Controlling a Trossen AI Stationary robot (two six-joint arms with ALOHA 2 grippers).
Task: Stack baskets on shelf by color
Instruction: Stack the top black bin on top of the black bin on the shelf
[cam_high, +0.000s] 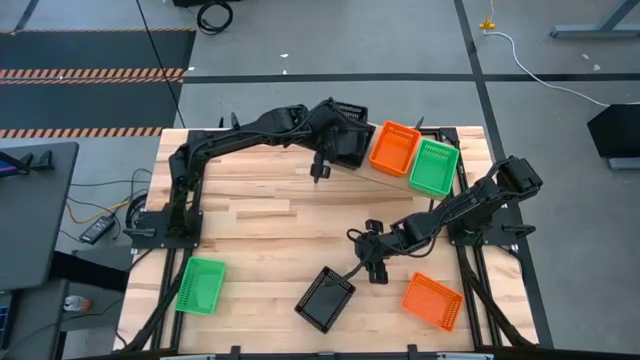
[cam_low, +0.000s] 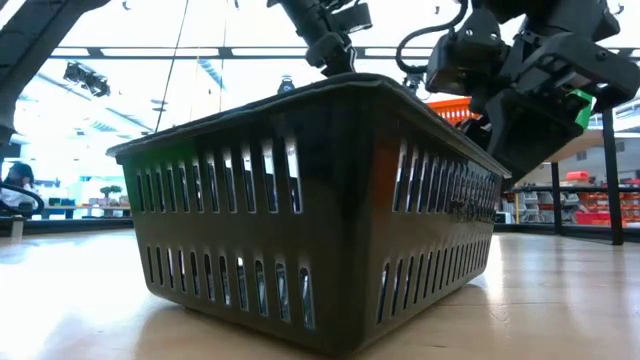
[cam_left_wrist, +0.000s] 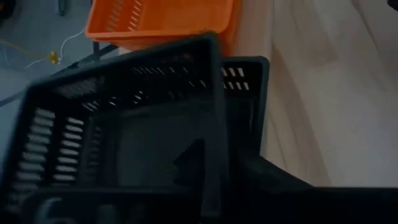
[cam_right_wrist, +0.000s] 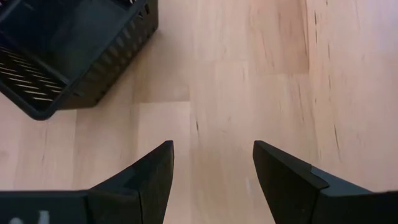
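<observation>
We find the left arm stretched across the far edge of the table, its left gripper (cam_high: 338, 128) at about twelve o'clock from the table's centre. Its wrist view shows a black basket (cam_left_wrist: 124, 130) tilted close before the camera, over a second black basket (cam_left_wrist: 245, 93) beneath it. We cannot tell whether the fingers are parted or closed on it.

The right arm reaches in from the three o'clock edge, elbow bent, with the right gripper (cam_high: 374, 262) low over the boards near five o'clock from centre. Its fingers (cam_right_wrist: 283, 177) stand apart with bare wood between them, holding nothing. A third black basket (cam_high: 325, 298) sits on the table just beside it, toward six o'clock, turned at an angle.

The shelf (cam_high: 445, 135) stands along the far edge at about one o'clock. On it we note an orange basket (cam_high: 394, 147) and, touching it on the three o'clock side, a green basket (cam_high: 434, 167); the black pair lies on the orange basket's other side.

On the slatted tabletop (cam_high: 260, 210), a second green basket (cam_high: 201, 285) rests near eight o'clock and a second orange basket (cam_high: 432, 300) near four o'clock, well apart from each other.

Around the table lies grey floor with striped mats (cam_high: 95, 60) at ten o'clock and loose cables. The low view looks past the near black basket to bright windows and shelving.
</observation>
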